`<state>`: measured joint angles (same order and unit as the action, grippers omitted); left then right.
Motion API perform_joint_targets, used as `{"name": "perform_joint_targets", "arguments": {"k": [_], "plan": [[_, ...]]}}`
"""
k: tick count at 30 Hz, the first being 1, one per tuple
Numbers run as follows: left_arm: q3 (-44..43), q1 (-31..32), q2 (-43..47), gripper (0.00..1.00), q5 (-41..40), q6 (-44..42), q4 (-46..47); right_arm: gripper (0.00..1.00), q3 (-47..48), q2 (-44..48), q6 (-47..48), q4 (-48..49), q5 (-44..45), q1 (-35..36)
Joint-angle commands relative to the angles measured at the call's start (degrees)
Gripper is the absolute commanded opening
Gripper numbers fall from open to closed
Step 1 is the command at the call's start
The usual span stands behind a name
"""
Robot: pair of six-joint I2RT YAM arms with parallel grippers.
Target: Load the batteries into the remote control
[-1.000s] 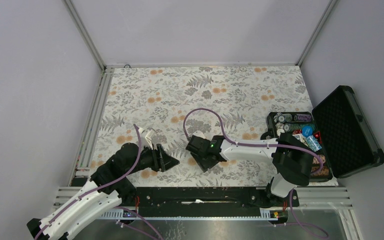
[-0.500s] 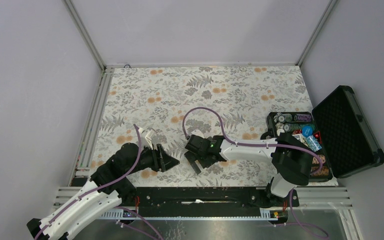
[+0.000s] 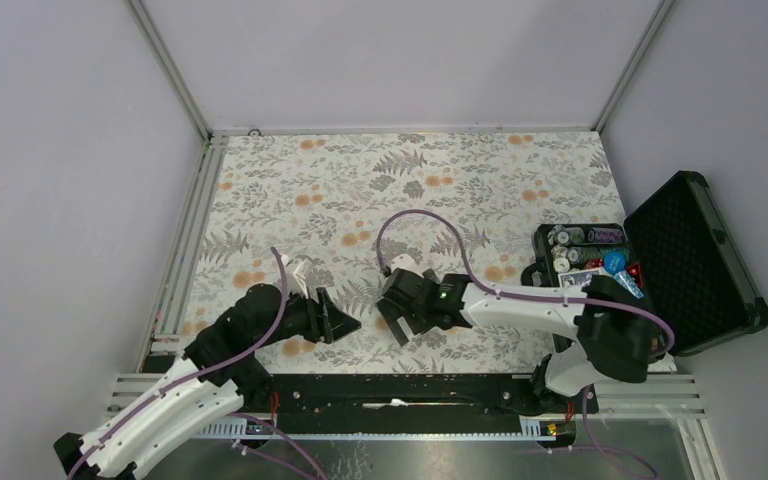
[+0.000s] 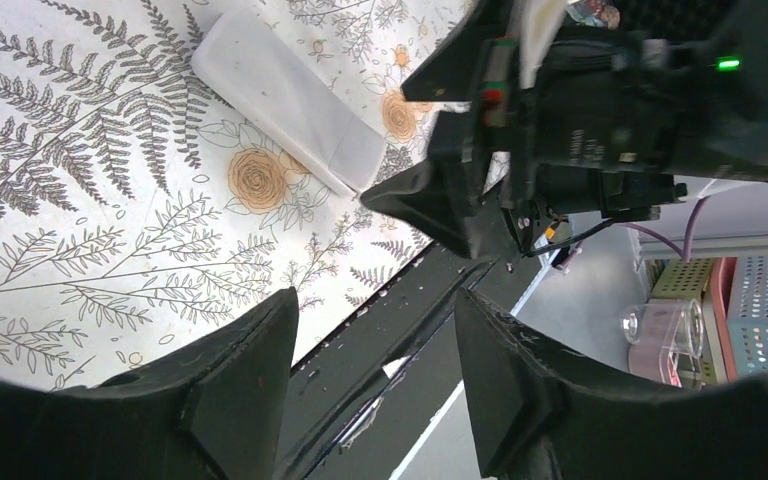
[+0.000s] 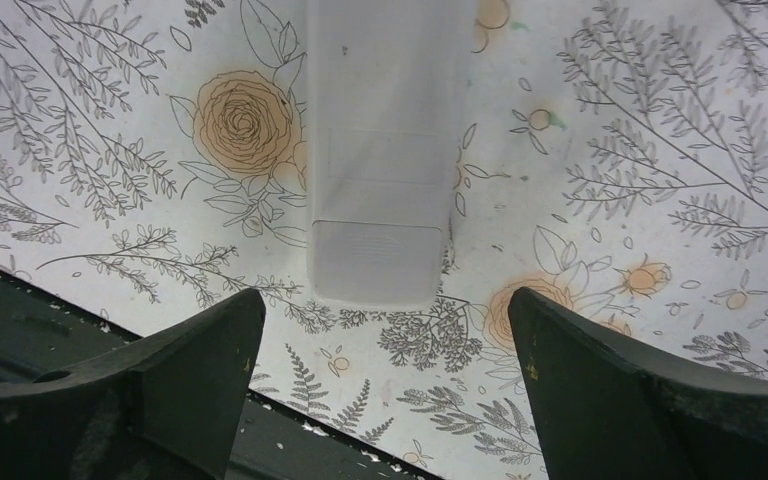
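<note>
The remote control [image 5: 380, 150] lies plain white back up on the floral cloth, its battery cover at the near end. It also shows in the left wrist view [image 4: 285, 100]. In the top view my right wrist hides most of it. My right gripper [image 5: 385, 390] [image 3: 397, 325] is open wide and empty, just short of the remote's near end. My left gripper [image 4: 375, 370] [image 3: 338, 322] is open and empty, to the left of the remote and over the table's front edge. A slim blue battery [image 3: 628, 285] lies in the black case, partly behind my right arm.
The open black case [image 3: 695, 260] stands at the right edge, with chip stacks and small items inside. The black front rail [image 3: 410, 385] runs just in front of both grippers. My right arm's purple cable [image 3: 420, 218] loops over the cloth.
My right gripper has turned and shifted slightly back, and its fingers now show spread apart. The right elbow has swung right over the case. The left arm has hardly moved.
</note>
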<state>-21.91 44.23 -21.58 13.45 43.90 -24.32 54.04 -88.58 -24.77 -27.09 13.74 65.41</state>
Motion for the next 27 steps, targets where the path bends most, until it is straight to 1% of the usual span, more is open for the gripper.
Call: {"name": "perform_joint_targets", "arguments": {"k": [1,4,6,10,12,14,16,18,20,22,23,27], "plan": [[-1.9,-0.3,-2.7,0.62,-0.1,-0.7,4.1,1.00,-2.6,6.3,-1.5,2.5,6.1,-0.5],[-1.6,-0.2,-5.6,0.64,-0.2,-0.6,6.6,1.00,-4.1,8.8,-2.7,4.1,8.3,-1.4],[-1.4,-0.3,-7.8,0.64,-0.1,-0.7,8.5,1.00,-4.9,9.6,-2.7,5.8,8.3,-2.3],[-1.2,-0.2,-11.9,0.66,-0.7,-1.0,11.4,1.00,-5.0,9.1,-2.6,8.8,8.5,-4.8],[-1.1,-0.2,-13.4,0.69,-1.4,-1.1,12.5,0.99,-5.0,8.4,-2.6,10.2,8.4,-6.6],[-1.0,-0.2,-14.5,0.72,-2.1,-1.3,13.2,0.94,-5.0,7.7,-2.2,11.7,8.5,-8.0],[-0.9,-0.2,-15.3,0.73,-2.7,-1.3,13.8,0.82,-5.1,6.9,-2.0,13.3,9.4,-9.5],[-0.8,-0.3,-15.7,0.74,-3.0,-1.2,14.1,0.68,-4.8,5.7,-1.7,14.8,9.2,-10.8],[-0.9,-0.3,-16.1,0.74,-3.4,-1.0,14.3,0.43,-4.2,4.0,-1.5,16.0,8.9,-11.6],[-0.9,-0.2,-16.2,0.74,-3.8,-0.9,14.2,0.12,-3.1,1.6,-1.5,16.7,8.2,-12.1],[-0.9,-0.2,-16.4,0.74,-4.0,-0.8,14.1,0.00,-2.2,-0.3,-1.5,16.7,7.9,-12.2],[-1.0,-0.3,-15.9,0.74,-4.6,-0.8,13.1,0.00,0.7,-5.5,-1.4,16.8,6.3,-12.2]]}}
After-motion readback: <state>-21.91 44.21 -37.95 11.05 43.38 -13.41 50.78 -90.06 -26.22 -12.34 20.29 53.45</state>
